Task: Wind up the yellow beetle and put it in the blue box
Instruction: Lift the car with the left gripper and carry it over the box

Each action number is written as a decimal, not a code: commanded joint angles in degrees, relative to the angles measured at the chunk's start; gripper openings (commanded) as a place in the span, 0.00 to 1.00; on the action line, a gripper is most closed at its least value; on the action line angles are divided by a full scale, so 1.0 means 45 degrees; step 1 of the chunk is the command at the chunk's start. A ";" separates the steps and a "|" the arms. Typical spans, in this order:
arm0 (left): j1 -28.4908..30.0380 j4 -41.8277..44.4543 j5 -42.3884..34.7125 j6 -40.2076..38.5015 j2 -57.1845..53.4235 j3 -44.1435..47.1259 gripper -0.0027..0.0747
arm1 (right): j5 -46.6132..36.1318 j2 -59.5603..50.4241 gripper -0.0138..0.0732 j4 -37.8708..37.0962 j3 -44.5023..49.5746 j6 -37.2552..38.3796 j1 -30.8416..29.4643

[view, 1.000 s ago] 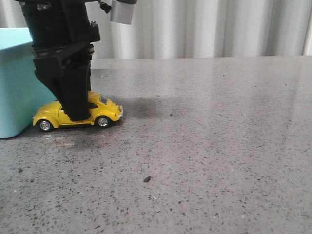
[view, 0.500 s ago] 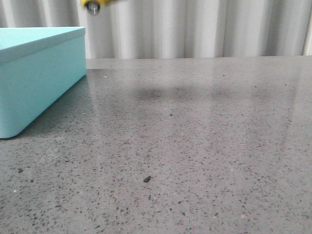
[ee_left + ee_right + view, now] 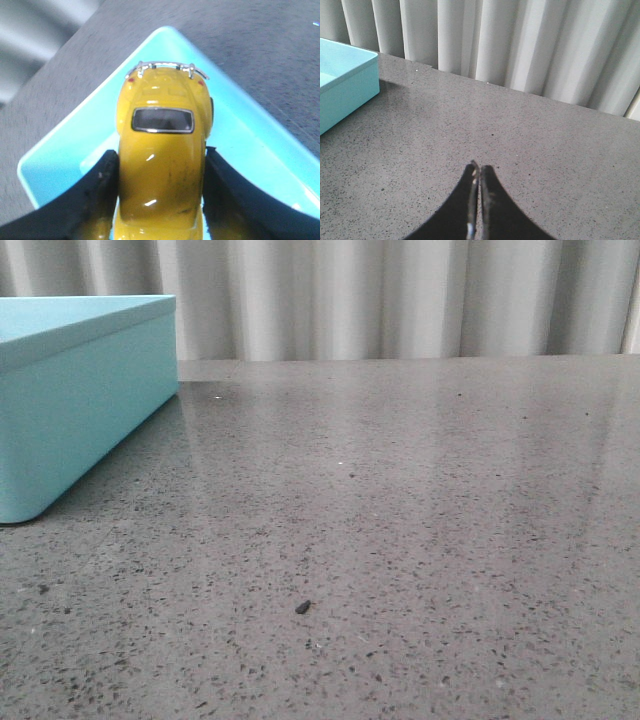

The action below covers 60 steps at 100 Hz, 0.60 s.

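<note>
The left gripper [image 3: 160, 200] has its jaws clamped on the flanks of the beetle [image 3: 161, 150], held above a corner of the open box [image 3: 65, 165], while the right gripper [image 3: 479, 172], its jaws pressed together, hangs over the bare surface [image 3: 520, 145], the box lying at that frame's left edge.

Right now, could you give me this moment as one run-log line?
left gripper: shut on yellow beetle, over blue box | right gripper: shut, empty, above table | beetle not yet released
</note>
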 commanded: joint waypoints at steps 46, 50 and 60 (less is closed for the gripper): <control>0.2100 -0.3794 -0.0545 -0.0356 0.0432 0.4129 0.14 | -0.1080 0.0104 0.11 -0.0013 -0.0305 -0.0158 0.0021; 0.2100 -0.3794 -0.0688 -0.0356 0.0507 0.4153 0.15 | -0.1080 0.0104 0.11 -0.0013 -0.0305 -0.0158 0.0021; 0.2100 -0.3671 -0.0804 -0.0356 0.0575 0.4153 0.23 | -0.1080 0.0104 0.11 -0.0013 -0.0305 -0.0158 0.0021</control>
